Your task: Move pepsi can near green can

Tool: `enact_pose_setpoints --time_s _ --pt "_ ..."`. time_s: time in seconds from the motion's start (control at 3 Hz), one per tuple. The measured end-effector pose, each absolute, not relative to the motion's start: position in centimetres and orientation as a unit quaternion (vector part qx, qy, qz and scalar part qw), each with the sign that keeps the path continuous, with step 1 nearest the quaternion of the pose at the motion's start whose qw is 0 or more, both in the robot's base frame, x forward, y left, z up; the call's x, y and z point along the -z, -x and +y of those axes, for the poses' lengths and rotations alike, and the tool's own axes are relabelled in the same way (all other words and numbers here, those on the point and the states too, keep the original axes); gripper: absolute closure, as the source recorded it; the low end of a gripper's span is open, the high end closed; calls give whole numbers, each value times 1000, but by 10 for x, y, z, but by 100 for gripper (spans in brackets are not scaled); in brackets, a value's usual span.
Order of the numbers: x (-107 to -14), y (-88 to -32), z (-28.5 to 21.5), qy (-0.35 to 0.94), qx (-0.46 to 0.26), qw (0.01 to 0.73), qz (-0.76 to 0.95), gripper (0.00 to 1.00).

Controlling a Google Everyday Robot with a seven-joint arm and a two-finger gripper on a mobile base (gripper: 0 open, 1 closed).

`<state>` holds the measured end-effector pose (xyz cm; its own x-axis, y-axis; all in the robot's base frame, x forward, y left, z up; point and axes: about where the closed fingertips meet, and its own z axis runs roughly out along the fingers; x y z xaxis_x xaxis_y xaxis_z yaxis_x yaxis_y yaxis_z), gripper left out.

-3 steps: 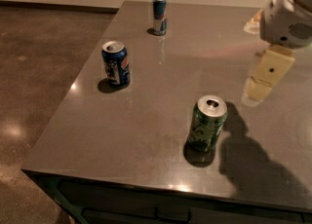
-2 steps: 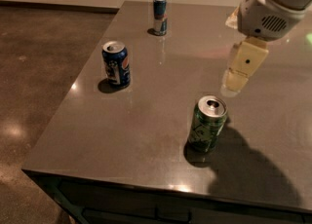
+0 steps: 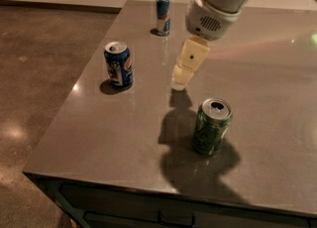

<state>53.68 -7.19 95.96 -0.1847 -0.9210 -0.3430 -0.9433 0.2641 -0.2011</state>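
Pepsi can [image 3: 118,65] is standing upright in the left-middle of the frame, close to the left edge of the table [image 3: 109,138], logo facing roughly toward the camera. Nothing is touching it.

The green can [image 3: 212,126] is lower and to the right of center, also upright, opened top showing. The two are well apart, with a stretch of bare grey tabletop between them.

My gripper [image 3: 181,82] hangs pretty much between the two, just right of the pepsi can and above-left of the green one. It points down and a bit to the left, with its cream tip well above the surface. From this angle I honestly can't tell how far open it is. It has hold of none of the cans; all of them sit on the table away from it. Its shadow [image 3: 181,138] falls on the tabletop just left of the green can.

The white wrist housing [image 3: 213,9] comes in from the upper right of the frame. A slimmer blue-and-silver can [image 3: 163,15] stands at the top center near the far edge. Shiny brown floor [image 3: 39,73] fills the left side.
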Motion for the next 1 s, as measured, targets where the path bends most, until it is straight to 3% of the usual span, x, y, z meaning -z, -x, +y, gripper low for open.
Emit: enact_pose_setpoints --time_s 1.0 --pt "-933 -581 62 601 -98 243 755 0"
